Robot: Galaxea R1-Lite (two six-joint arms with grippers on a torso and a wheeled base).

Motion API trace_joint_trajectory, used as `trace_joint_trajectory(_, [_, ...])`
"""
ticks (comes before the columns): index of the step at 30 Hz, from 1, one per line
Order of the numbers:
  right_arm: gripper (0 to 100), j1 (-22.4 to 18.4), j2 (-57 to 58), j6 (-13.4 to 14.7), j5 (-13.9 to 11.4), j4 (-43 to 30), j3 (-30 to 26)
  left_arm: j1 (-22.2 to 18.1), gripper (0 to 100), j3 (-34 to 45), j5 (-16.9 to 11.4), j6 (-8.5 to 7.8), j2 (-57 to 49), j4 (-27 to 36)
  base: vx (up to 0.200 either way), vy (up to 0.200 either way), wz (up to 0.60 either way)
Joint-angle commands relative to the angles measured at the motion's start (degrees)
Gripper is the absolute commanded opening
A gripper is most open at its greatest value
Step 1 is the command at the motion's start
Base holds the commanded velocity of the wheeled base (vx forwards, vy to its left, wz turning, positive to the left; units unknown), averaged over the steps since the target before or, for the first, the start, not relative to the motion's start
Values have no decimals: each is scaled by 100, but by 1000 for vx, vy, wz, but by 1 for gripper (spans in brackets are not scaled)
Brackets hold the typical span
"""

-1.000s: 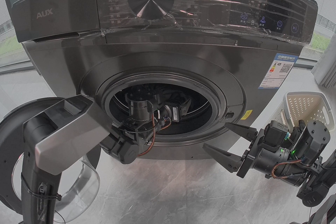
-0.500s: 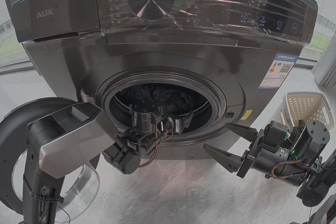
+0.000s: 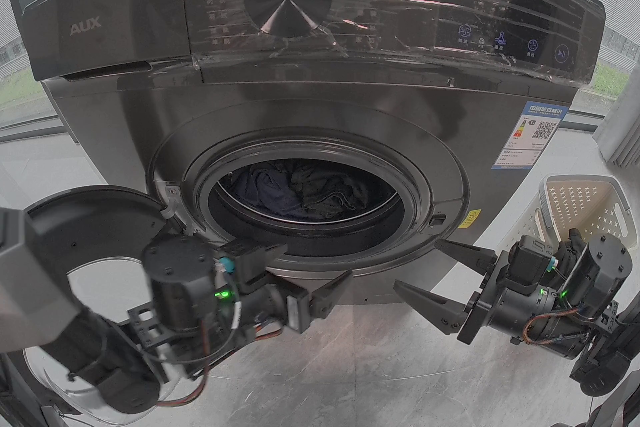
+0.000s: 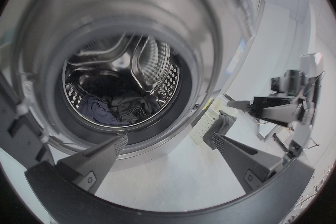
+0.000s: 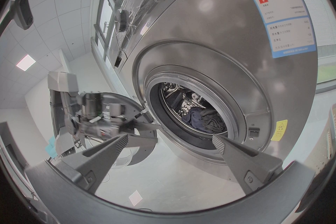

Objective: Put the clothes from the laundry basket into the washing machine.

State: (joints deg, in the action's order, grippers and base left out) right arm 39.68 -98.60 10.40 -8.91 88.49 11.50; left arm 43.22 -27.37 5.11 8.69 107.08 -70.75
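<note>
The washing machine (image 3: 347,108) stands with its round door (image 3: 80,221) swung open to the left. Dark blue and grey clothes (image 3: 300,188) lie in a heap inside the drum (image 4: 154,63), also seen as the clothes (image 4: 119,109) and the clothes (image 5: 203,119). My left gripper (image 3: 320,268) hangs open and empty just outside the opening, below its lower left rim. My right gripper (image 3: 417,265) is open and empty below the opening's lower right, facing the left one. The white laundry basket (image 3: 587,201) stands on the floor at the right.
The open door sits close behind my left arm. Grey tiled floor (image 3: 373,368) stretches in front of the machine. In the left wrist view something grey like cloth (image 4: 224,121) hangs over the basket (image 4: 201,126).
My left arm has pulled back out of the drum and risen a little. Its gripper is empty and the clothes stay inside. The right arm has barely shifted.
</note>
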Motion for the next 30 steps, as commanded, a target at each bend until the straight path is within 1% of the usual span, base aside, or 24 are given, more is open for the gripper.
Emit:
trace_joint_trajectory(1, [100,-74,508,-12,135,1,-429,310,100,1410,25,89,-2086,-158,0,0,0])
trace_joint_trajectory(3, [100,-198,684,-3,390,1,-473,266,100,1445,25,106,-2473,-123,0,0,0])
trace_joint_trajectory(4, [100,-259,763,-12,478,-7,-499,258,100,1462,25,106,-2613,-70,0,0,0])
trace_joint_trajectory(6, [100,-400,948,-20,557,-51,-552,240,100,1498,8,150,-2833,-79,0,0,0])
trace_joint_trajectory(7, [100,-479,1044,-12,566,-86,-569,187,100,1568,-19,194,-2904,-114,0,0,0])
trace_joint_trajectory(8, [100,-540,1097,-12,575,-95,-587,152,100,1647,8,203,-2921,-132,0,0,0])
trace_joint_trajectory(10, [100,-646,1150,-3,575,-86,-640,99,100,1805,-1,159,-2947,-149,0,0,0])
trace_joint_trajectory(13, [100,-1156,1246,-20,496,-95,-657,82,100,2122,-1,150,-2974,-167,0,0,0])
trace_joint_trajectory(14, [100,-1279,1273,-38,469,-95,-666,20,100,2183,-1,150,-2983,-176,0,0,0])
trace_joint_trajectory(17, [100,-1358,1431,-73,399,-113,-780,-173,100,2289,17,133,-3123,-176,0,0,0])
trace_joint_trajectory(19, [100,-1366,1519,-73,417,-122,-1027,-208,100,2332,25,71,-3255,-176,-100,0,0])
trace_joint_trajectory(20, [100,-1393,1554,-64,434,-130,-1150,-226,100,2350,43,10,-3361,-140,-200,0,0])
trace_joint_trajectory(21, [100,-1410,1589,-38,460,-183,-1150,-287,100,2376,52,-61,-3457,-132,-200,0,0])
trace_joint_trajectory(24, [100,-1630,1800,-3,698,-491,-1150,-560,100,2482,69,-324,-3782,-79,-200,0,0])
trace_joint_trajectory(25, [100,-1665,1853,-12,733,-552,-1150,-604,100,2508,69,-368,-3826,-79,-200,0,0])
trace_joint_trajectory(26, [100,-1762,2046,-29,812,-790,-1150,-824,100,2631,69,-570,-3967,-70,-200,0,0])
trace_joint_trajectory(28, [100,-1780,2319,-47,830,-1132,-1150,-1026,100,2737,78,-746,-4125,-53,-200,0,0])
trace_joint_trajectory(29, [100,-1780,2398,-47,838,-1220,-1150,-1061,100,2737,78,-755,-4169,-26,-200,0,0])
trace_joint_trajectory(30, [100,-1797,2679,-47,917,-1563,-1150,-1122,100,2737,113,-781,-4371,114,-200,0,0])
